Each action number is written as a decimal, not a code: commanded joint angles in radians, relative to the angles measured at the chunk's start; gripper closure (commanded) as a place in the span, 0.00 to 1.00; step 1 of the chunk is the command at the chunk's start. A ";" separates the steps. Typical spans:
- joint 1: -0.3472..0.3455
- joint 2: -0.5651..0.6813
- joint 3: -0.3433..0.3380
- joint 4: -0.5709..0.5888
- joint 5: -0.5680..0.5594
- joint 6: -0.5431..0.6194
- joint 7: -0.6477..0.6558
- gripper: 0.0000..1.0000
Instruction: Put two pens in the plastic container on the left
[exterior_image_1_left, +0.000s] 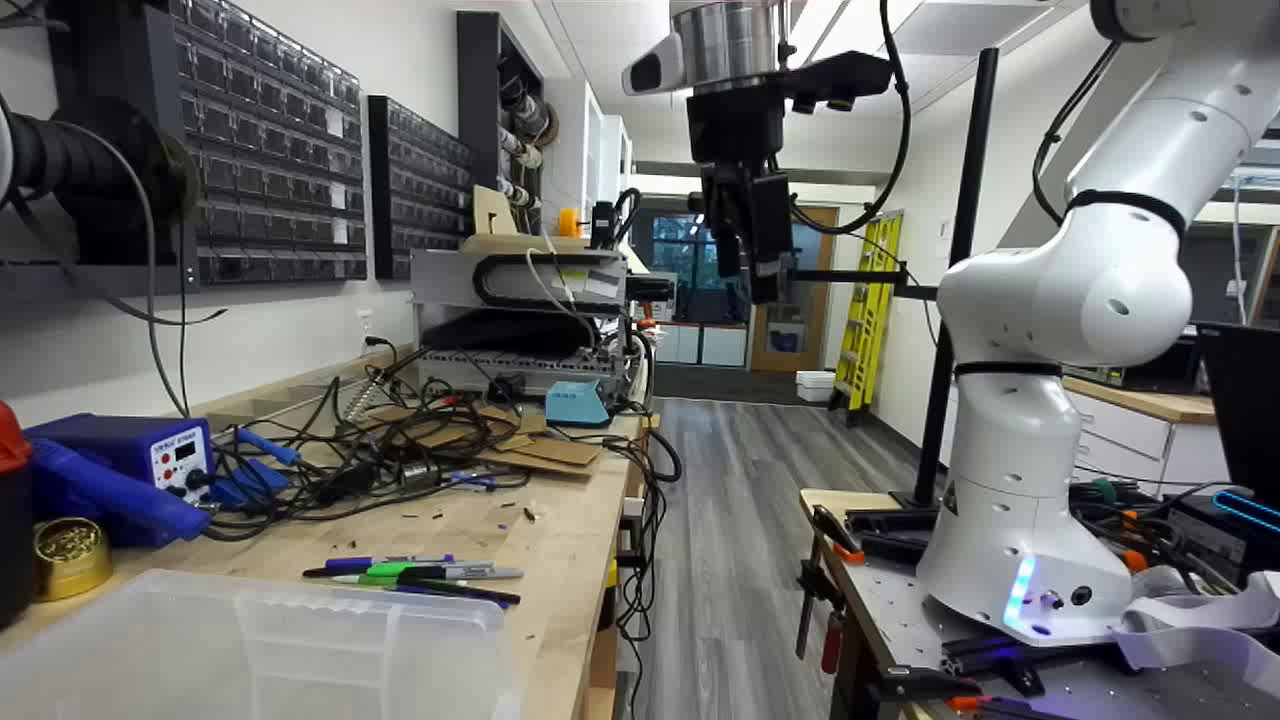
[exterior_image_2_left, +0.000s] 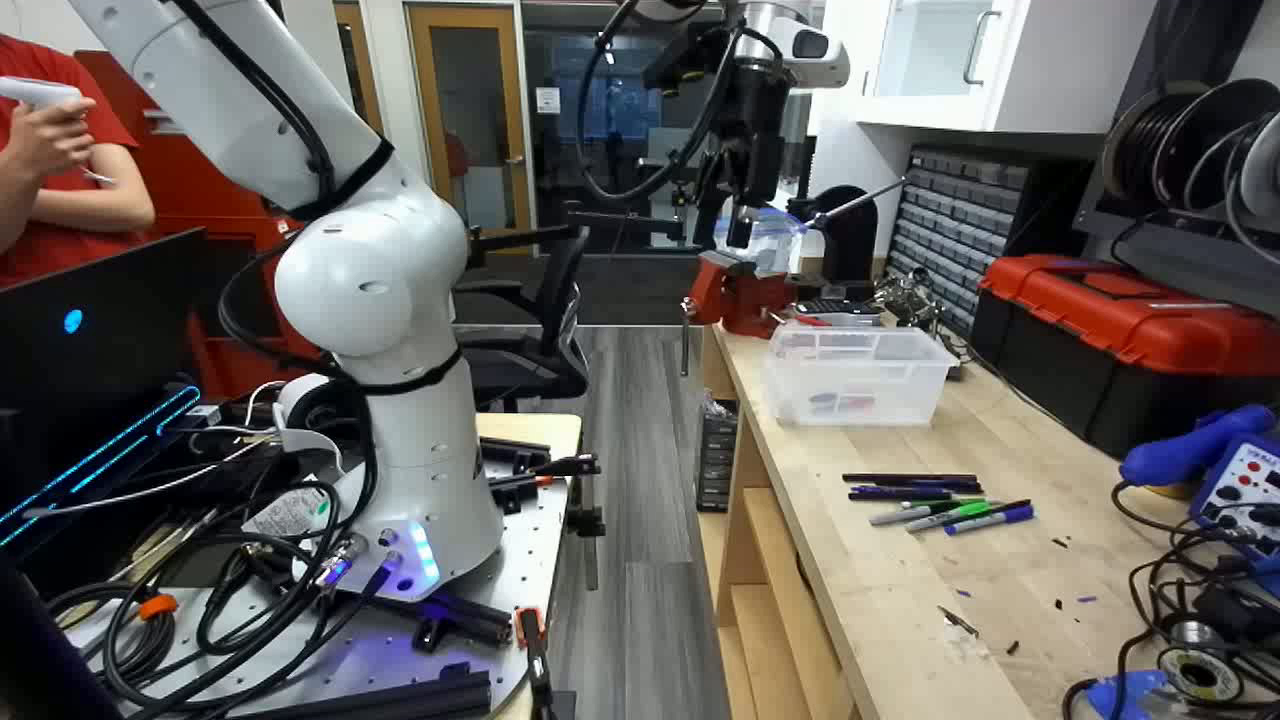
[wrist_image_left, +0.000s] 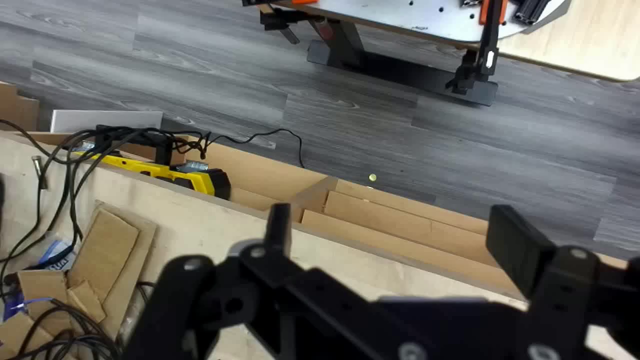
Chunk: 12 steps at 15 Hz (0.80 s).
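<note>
Several pens and markers lie in a loose group on the wooden workbench. In an exterior view a green-capped marker (exterior_image_1_left: 395, 569) is among them; the pens (exterior_image_2_left: 915, 493) also show in an exterior view, dark ones beside grey ones with green and purple caps. The clear plastic container (exterior_image_1_left: 440, 640) stands beside them, also seen in an exterior view (exterior_image_2_left: 895, 392). Small reddish and bluish shapes show through its wall. My gripper (exterior_image_1_left: 752, 285) is high above the bench, pointing down; it also shows in an exterior view (exterior_image_2_left: 738, 228). In the wrist view its fingers (wrist_image_left: 395, 231) are wide apart, nothing between them.
Tangled cables (exterior_image_1_left: 400, 450), cardboard (wrist_image_left: 105, 250) and a blue soldering station (exterior_image_1_left: 150, 455) lie along the bench. A red vise (exterior_image_2_left: 740, 295) and a black-and-red toolbox (exterior_image_2_left: 1130, 340) stand near the container. The bench edge drops to the floor.
</note>
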<state>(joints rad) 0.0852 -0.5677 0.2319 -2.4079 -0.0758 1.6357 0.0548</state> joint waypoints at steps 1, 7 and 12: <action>0.027 0.004 -0.022 0.002 -0.010 -0.002 0.012 0.00; 0.027 0.004 -0.022 0.002 -0.010 -0.002 0.012 0.00; 0.031 0.074 -0.031 0.004 0.019 0.072 0.023 0.00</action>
<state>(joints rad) 0.0955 -0.5464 0.2224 -2.4079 -0.0708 1.6556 0.0549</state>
